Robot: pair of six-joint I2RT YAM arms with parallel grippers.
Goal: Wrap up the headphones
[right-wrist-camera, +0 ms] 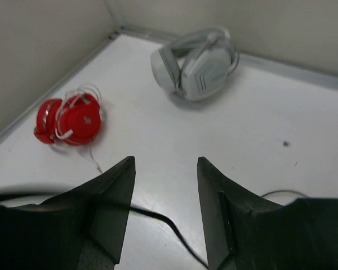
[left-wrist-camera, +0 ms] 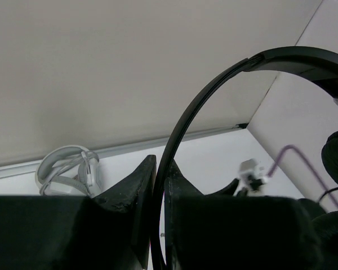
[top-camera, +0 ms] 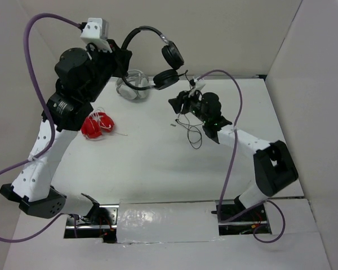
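Headphones (top-camera: 172,55) (left-wrist-camera: 293,58) hang in the air over the far left part of the bench (top-camera: 152,169), lifted by your left gripper (top-camera: 125,56) (left-wrist-camera: 161,169). Its jaws are clenched on the thin black headband, which in the left wrist view runs up between the two fingers and arches away to the right. The two round ear pads dangle off the right end of the arch, one above the other.

From the lower pad the cable (top-camera: 194,138) (right-wrist-camera: 158,216) drops down past your right gripper (top-camera: 176,103) (right-wrist-camera: 165,169) and ends in loose loops on the bench just near of it. That gripper sits low, right of centre, pointing left. Its jaws stand apart with a clear gap, gripping nothing you can see. In the right wrist view the cable crosses the gap, from over the left finger toward the right one (whether it touches either finger, you cannot tell).

White-grey headphones (top-camera: 132,84) (left-wrist-camera: 67,169) (right-wrist-camera: 197,59) lie against the far wall, below the raised pair. Red headphones (top-camera: 97,125) (right-wrist-camera: 70,118), their white cord bundled around them, lie on the left side, near the left arm.
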